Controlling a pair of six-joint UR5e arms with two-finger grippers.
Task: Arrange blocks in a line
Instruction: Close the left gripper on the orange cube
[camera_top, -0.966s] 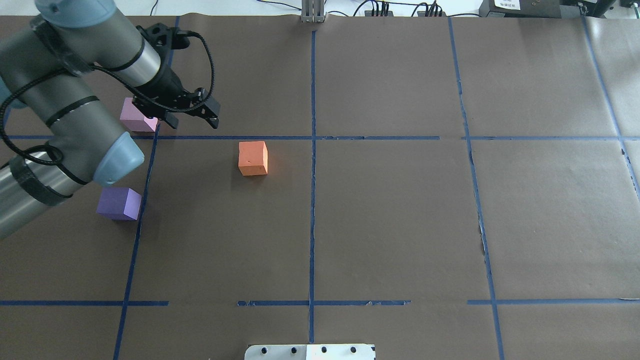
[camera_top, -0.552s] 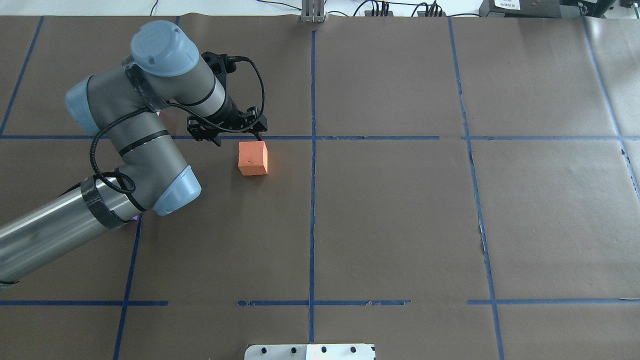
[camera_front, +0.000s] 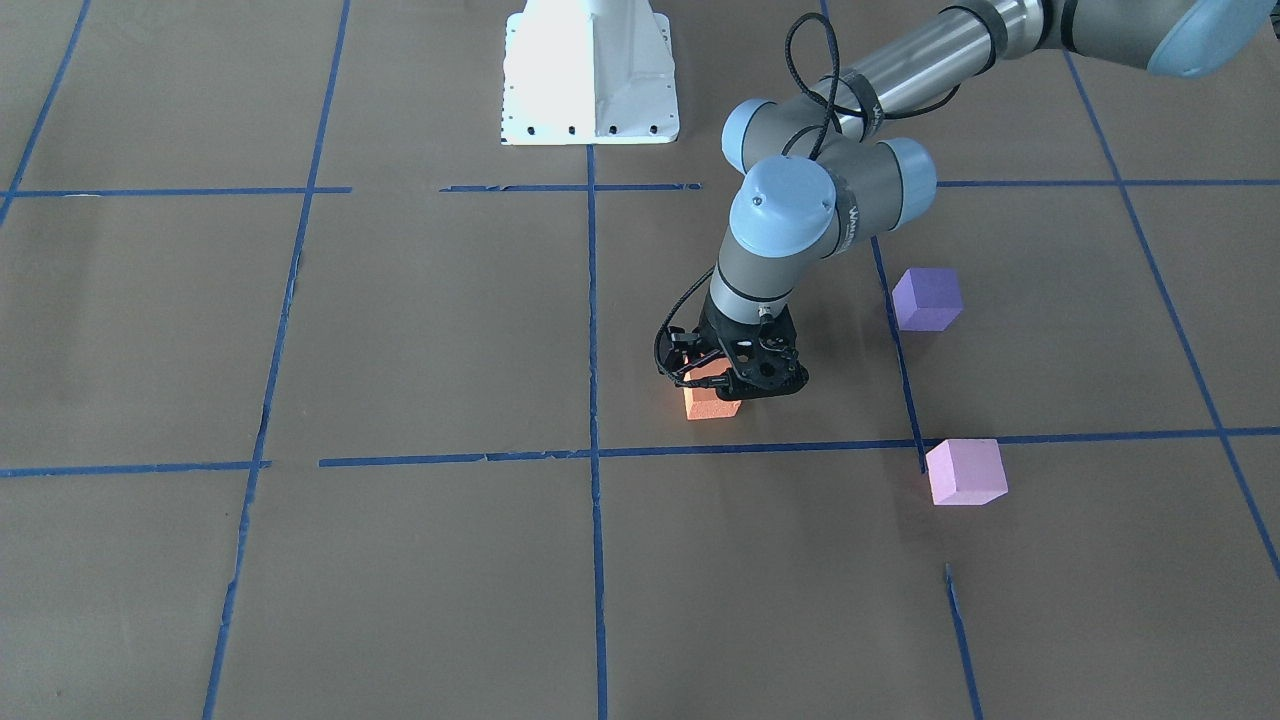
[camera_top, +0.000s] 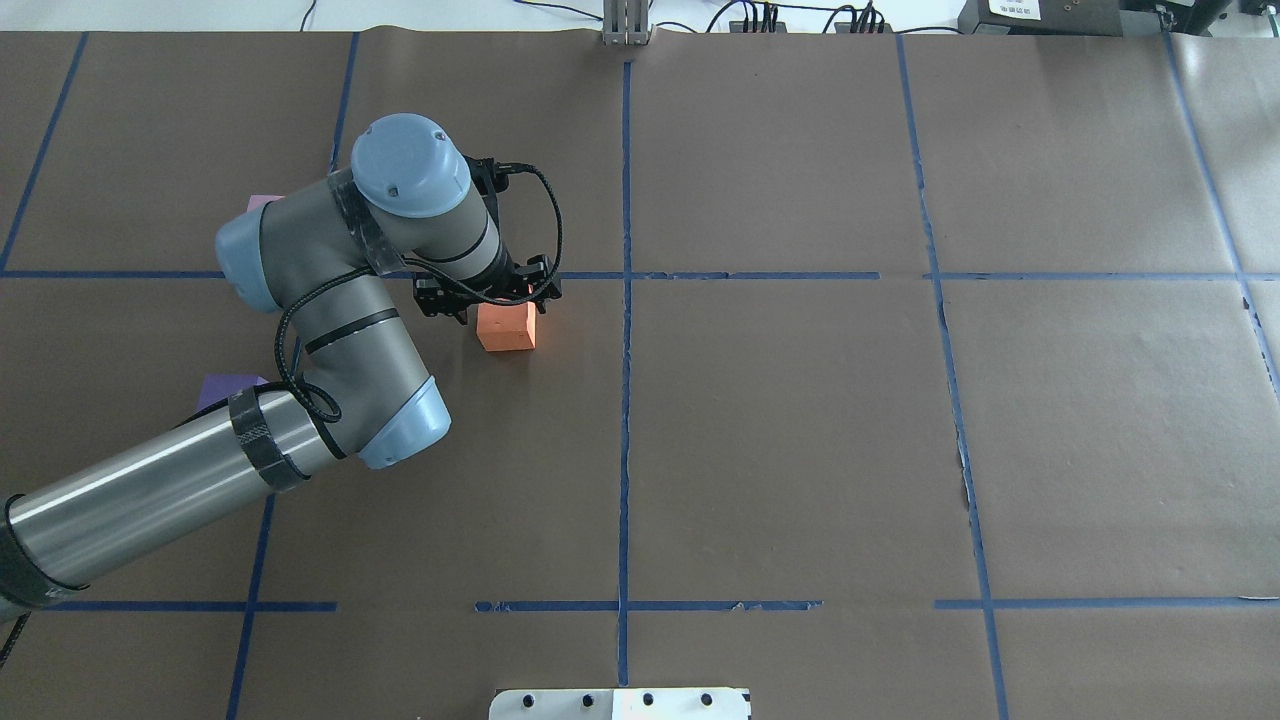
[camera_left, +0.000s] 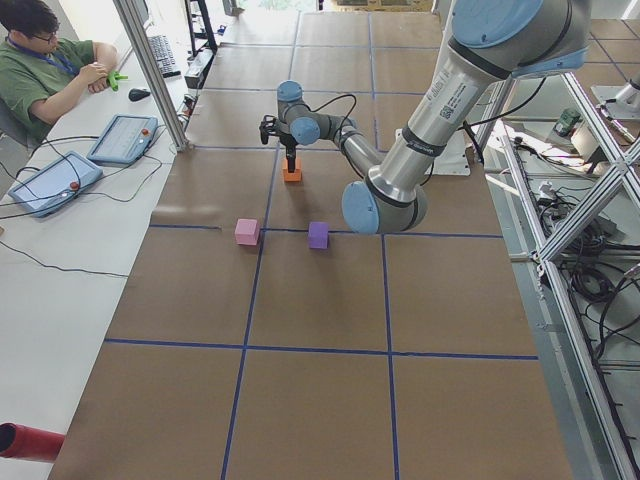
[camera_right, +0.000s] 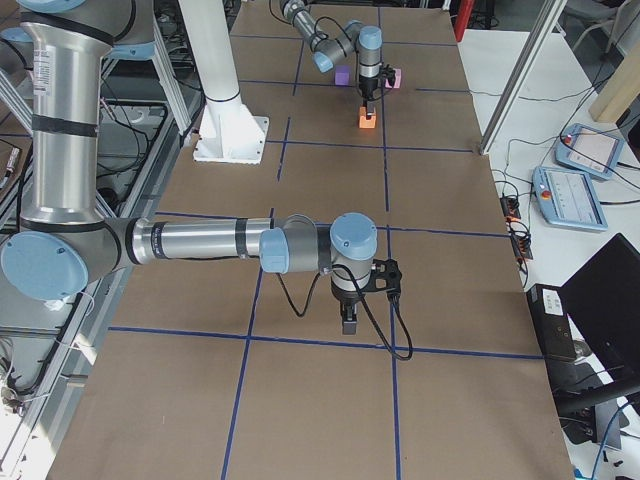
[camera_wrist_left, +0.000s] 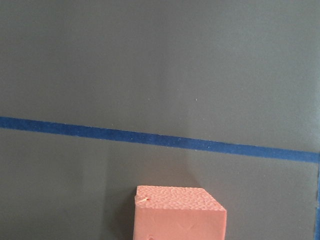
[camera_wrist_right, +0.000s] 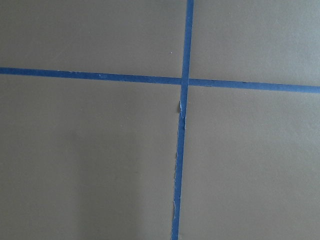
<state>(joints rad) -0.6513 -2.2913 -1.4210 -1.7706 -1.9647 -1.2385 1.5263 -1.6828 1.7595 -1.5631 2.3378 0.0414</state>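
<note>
My left fingers (camera_top: 545, 298) are low at the orange block (camera_top: 506, 332), spread with one on each side of its far part. They are released, not pinching it. The block sits on the counter (camera_top: 800, 450), its near half sticking out from between the fingers toward the base. Just past the fingers runs a blue tape line (camera_wrist_left: 160, 141). The violet-purple block (camera_front: 927, 298) lies well off to the fingers' left and closer to the base. The pale pink block (camera_front: 965, 471) is also to their left, just beyond that tape line. My right fingers (camera_right: 347, 322) hang high over a tape crossing (camera_wrist_right: 184, 81), well apart from all three blocks. I cannot tell whether they are released or clenched.
</note>
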